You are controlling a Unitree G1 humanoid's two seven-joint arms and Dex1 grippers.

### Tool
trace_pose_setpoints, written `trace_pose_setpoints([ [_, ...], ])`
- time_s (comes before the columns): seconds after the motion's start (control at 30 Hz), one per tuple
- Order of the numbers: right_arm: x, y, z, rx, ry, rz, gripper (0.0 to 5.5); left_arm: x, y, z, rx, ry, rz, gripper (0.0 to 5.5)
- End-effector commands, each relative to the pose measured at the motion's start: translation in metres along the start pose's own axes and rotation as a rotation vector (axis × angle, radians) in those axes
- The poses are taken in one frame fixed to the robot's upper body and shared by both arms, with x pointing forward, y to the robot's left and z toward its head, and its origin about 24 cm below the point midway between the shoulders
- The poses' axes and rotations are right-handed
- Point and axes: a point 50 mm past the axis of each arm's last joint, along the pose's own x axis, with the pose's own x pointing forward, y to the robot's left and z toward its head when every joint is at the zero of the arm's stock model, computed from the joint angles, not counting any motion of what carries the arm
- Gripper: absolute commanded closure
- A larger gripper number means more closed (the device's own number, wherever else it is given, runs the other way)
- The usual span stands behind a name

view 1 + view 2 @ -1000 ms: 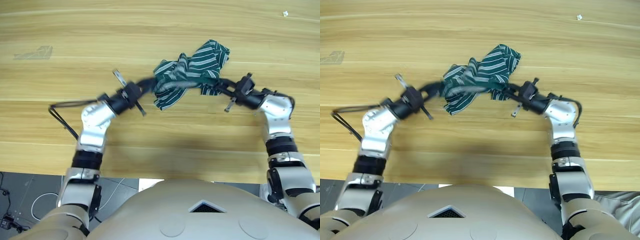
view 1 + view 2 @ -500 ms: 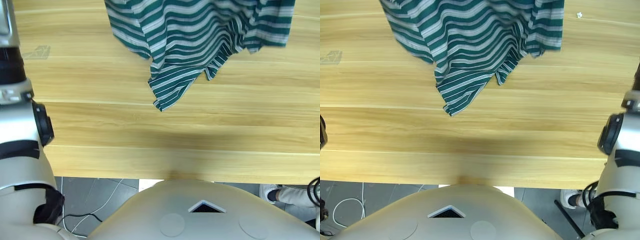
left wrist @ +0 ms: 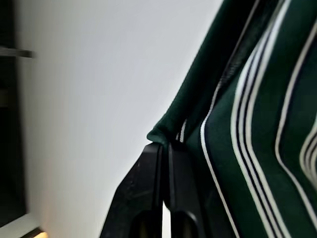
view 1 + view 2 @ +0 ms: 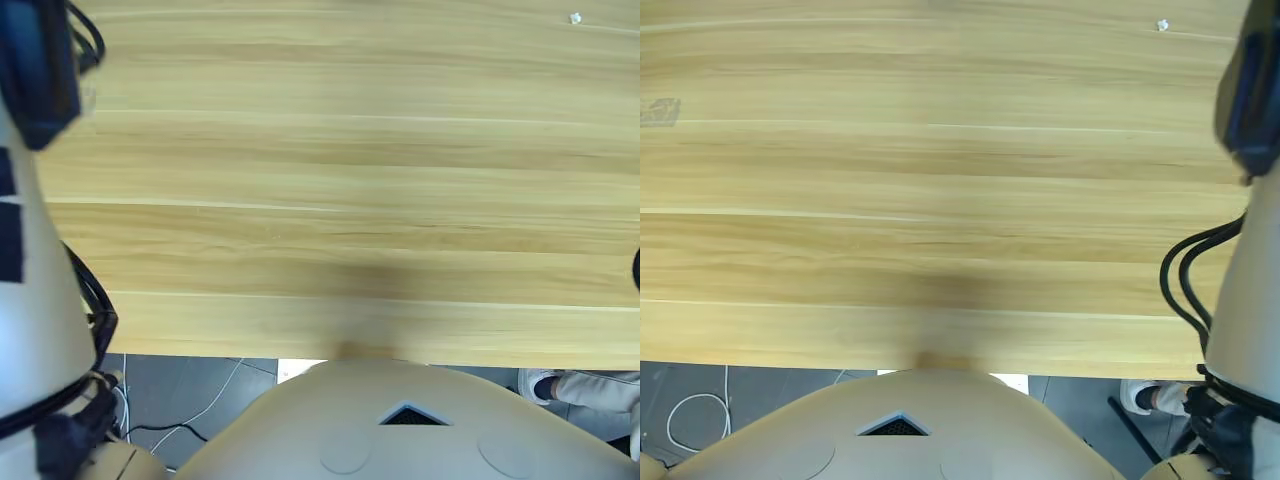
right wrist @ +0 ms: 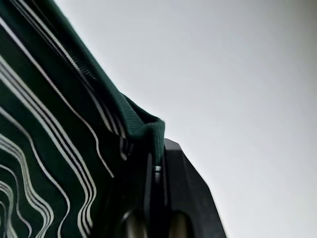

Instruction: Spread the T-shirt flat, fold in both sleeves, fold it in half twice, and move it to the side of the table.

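Observation:
The T-shirt (image 3: 247, 124) is dark green with thin white stripes. In the left wrist view my left gripper (image 3: 166, 148) is shut on a folded hem of it, held up against a pale background. My right gripper (image 5: 155, 168) is likewise shut on a ribbed edge of the T-shirt (image 5: 49, 124). In the eye views my left arm (image 4: 30, 200) rises at the left edge and my right arm (image 4: 1250, 200) at the right edge, both lifted above the wooden table (image 4: 350, 150).
A tiny white scrap (image 4: 574, 18) lies at the table's far right. A faint grey mark (image 4: 660, 110) shows on the left of the tabletop. Past the near table edge there is dark floor with cables (image 4: 180, 400).
Both arms have swung upward with the T-shirt. It was bunched on the table a second ago, hung spread over the table half a second ago, and has now risen above the eye views.

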Motion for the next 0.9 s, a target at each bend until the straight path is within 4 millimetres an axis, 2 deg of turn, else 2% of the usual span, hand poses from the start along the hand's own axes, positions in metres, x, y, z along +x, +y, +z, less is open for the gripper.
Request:
trace_pose_setpoints([
  [0.03, -0.01, -0.005, -0.03, -0.016, 0.093, -0.01, 5.46, -0.006, -0.008, -0.036, 0.038, 0.11, -0.048, 5.5],
  [0.1, -0.017, 0.014, -0.043, -0.06, 0.095, 0.091, 5.46, -0.01, -0.035, -0.039, 0.087, 0.08, -0.184, 5.5],
  [0.17, -0.032, 0.042, -0.064, -0.085, 0.096, 0.247, 5.46, -0.02, -0.075, -0.04, 0.12, 0.019, -0.373, 5.5],
  [0.23, -0.063, 0.082, -0.097, -0.051, 0.111, 0.458, 5.46, -0.044, -0.131, -0.047, 0.116, -0.067, -0.604, 5.5],
  [0.3, -0.109, 0.126, -0.127, 0.087, 0.13, 0.672, 5.46, -0.085, -0.191, -0.053, 0.037, -0.179, -0.798, 5.5],
  [0.37, -0.167, 0.167, -0.149, 0.281, 0.149, 0.842, 5.47, -0.144, -0.248, -0.059, -0.063, -0.252, -0.964, 5.5],
  [0.4, -0.194, 0.18, -0.154, 0.369, 0.152, 0.894, 5.47, -0.171, -0.266, -0.06, -0.114, -0.273, -1.017, 5.5],
  [0.43, -0.212, 0.187, -0.154, 0.423, 0.148, 0.924, 5.47, -0.189, -0.275, -0.059, -0.158, -0.283, -1.045, 5.5],
  [0.5, -0.223, 0.183, -0.151, 0.481, 0.129, 0.932, 5.47, -0.203, -0.271, -0.056, -0.211, -0.307, -1.035, 5.5],
  [0.57, -0.214, 0.167, -0.149, 0.474, 0.115, 0.89, 5.47, -0.201, -0.254, -0.056, -0.215, -0.322, -0.997, 5.5],
  [0.63, -0.199, 0.15, -0.146, 0.466, 0.099, 0.833, 5.47, -0.19, -0.234, -0.061, -0.201, -0.301, -0.945, 5.5],
  [0.73, -0.166, 0.126, -0.136, 0.444, 0.063, 0.734, 5.47, -0.157, -0.198, -0.074, -0.181, -0.231, -0.836, 5.5],
  [0.8, -0.144, 0.109, -0.126, 0.433, 0.025, 0.664, 5.47, -0.126, -0.165, -0.075, -0.253, -0.183, -0.712, 5.5],
  [0.9, -0.114, 0.073, -0.1, 0.403, -0.085, 0.568, 5.47, -0.084, -0.101, -0.063, -0.338, -0.192, -0.533, 5.5],
])
